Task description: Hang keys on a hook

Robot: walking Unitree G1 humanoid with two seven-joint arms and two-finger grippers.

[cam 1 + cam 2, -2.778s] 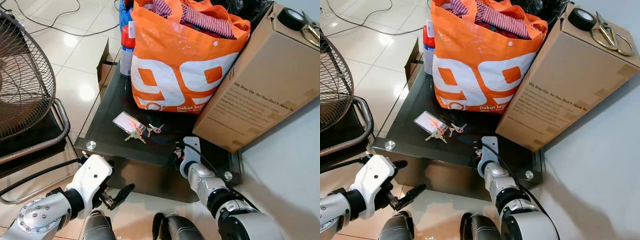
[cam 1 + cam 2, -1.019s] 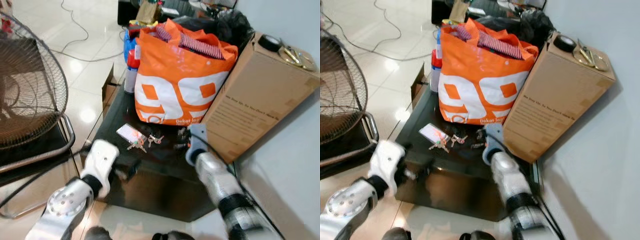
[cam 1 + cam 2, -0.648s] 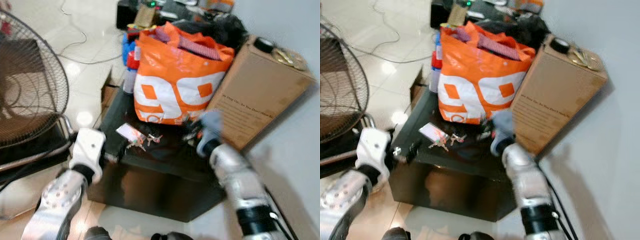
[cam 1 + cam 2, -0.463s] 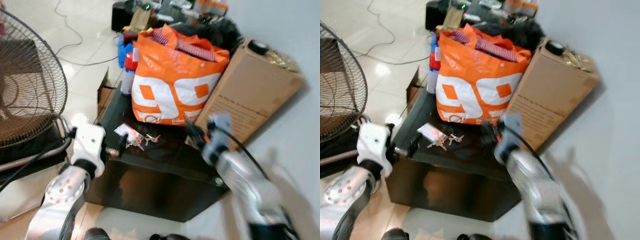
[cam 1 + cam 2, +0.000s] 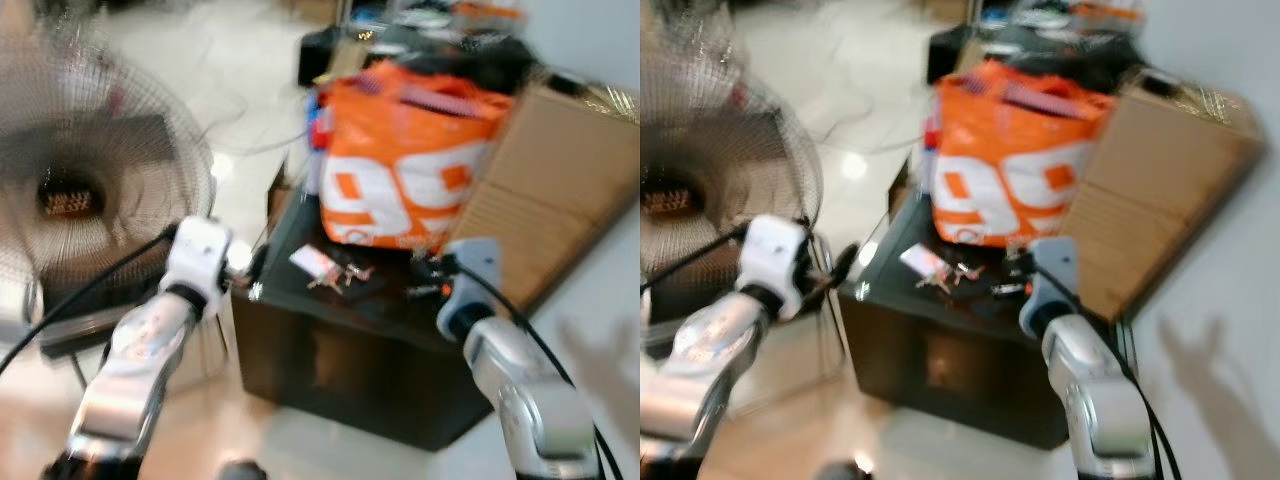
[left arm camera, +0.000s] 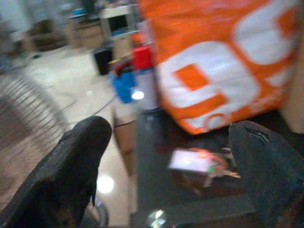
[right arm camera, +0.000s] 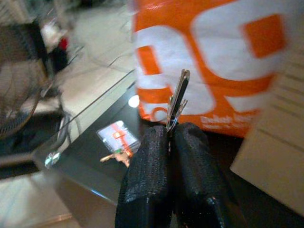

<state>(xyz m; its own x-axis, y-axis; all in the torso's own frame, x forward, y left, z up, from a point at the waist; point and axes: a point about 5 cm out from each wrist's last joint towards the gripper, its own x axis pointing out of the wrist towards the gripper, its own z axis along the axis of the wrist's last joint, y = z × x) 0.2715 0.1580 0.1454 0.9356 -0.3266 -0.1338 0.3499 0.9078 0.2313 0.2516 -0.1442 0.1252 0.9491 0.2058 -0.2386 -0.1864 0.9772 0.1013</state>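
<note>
A bunch of keys with a white and red tag (image 5: 330,270) lies on the dark glass table (image 5: 300,345), in front of the orange bag. My right gripper (image 7: 172,132) is shut on metal keys (image 7: 177,97) that stick up between its fingertips; it hovers over the table's right part (image 5: 428,278), a short way right of the tagged bunch (image 7: 117,138). My left gripper (image 6: 166,166) stands open at the table's left edge (image 5: 250,268), facing the tagged keys (image 6: 194,161). The eye views are blurred.
A large orange shopping bag (image 5: 412,175) full of clothes and a tilted cardboard box (image 5: 565,165) stand at the back of the table. A floor fan (image 5: 95,190) is at the left. Bottles (image 6: 137,76) stand beside the bag. A white wall is on the right.
The camera has swung and the picture has blurred. Both arms have risen, the left from below the table's front to its left edge, the right higher over its right part.
</note>
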